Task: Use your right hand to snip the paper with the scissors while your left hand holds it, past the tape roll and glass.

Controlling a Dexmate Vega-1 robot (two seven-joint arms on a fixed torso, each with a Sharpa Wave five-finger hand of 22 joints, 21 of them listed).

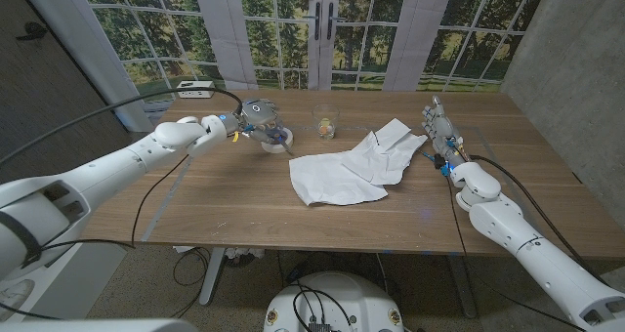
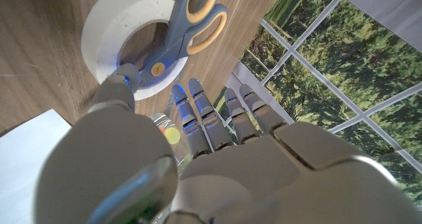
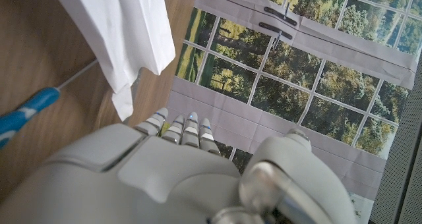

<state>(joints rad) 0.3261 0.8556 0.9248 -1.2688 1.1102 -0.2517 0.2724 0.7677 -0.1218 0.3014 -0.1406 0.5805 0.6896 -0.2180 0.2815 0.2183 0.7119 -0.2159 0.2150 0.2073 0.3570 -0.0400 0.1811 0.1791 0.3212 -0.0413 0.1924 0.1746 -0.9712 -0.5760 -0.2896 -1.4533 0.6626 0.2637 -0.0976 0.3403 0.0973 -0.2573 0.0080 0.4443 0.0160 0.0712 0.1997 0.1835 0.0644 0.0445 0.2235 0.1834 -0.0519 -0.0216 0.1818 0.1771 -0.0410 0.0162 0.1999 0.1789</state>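
The white paper [image 1: 352, 164] lies crumpled and partly folded at the table's middle, and its edge [image 3: 125, 33] shows in the right wrist view. Blue scissors with orange-lined handles [image 2: 192, 16] [image 1: 277, 140] lie across the white tape roll [image 2: 119, 23], left of the paper. My left hand [image 1: 255, 114] hovers just beside the roll with its fingers [image 2: 198, 115] stretched out, the thumb tip at the roll's rim, holding nothing. A small glass [image 1: 326, 127] stands behind the paper. My right hand [image 1: 439, 127] is at the paper's right edge, fingers [image 3: 175, 126] straight and empty.
A white power strip [image 1: 196, 92] sits at the table's far left corner. A thin blue-and-white object [image 3: 30, 112] lies on the wood near my right hand. Cables trail along my left arm. Windows and a door stand behind the table.
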